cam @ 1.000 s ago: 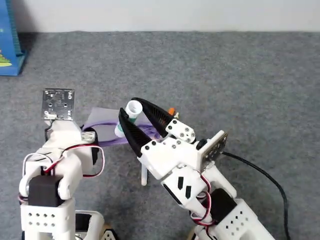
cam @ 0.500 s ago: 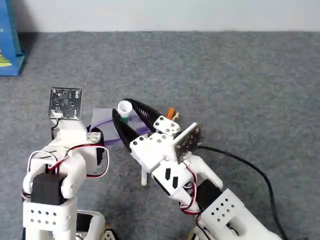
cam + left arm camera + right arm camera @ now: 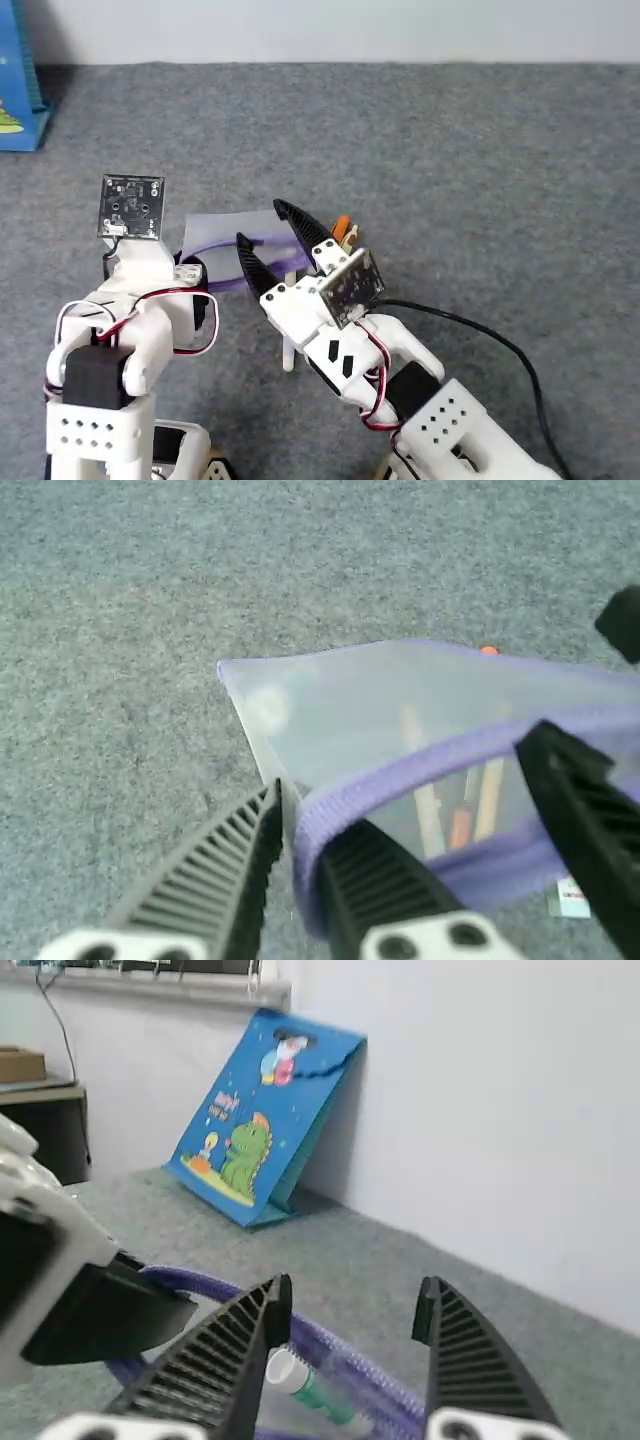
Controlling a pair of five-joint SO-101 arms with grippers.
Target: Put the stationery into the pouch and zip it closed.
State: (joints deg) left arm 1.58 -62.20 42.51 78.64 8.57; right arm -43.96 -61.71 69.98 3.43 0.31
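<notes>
The translucent pouch with a purple zip edge lies between the arms, mouth open. My left gripper is shut on that zip edge at the pouch's left end. Pens show through its wall. My right gripper hangs open over the mouth with nothing between its fingers. Just below the right gripper, a glue stick with a white cap and green body lies inside the purple rim. A right finger shows in the left wrist view.
A small orange item lies on the grey carpet by the pouch's right end. A blue gift bag leans on the wall at the far left, its dinosaur print facing the arms. A black cable trails from the right arm.
My right gripper carried the glue stick over the pouch, let it go and opened; the stick now lies inside. The right wrist has turned. The left arm shifted slightly, still holding the edge.
</notes>
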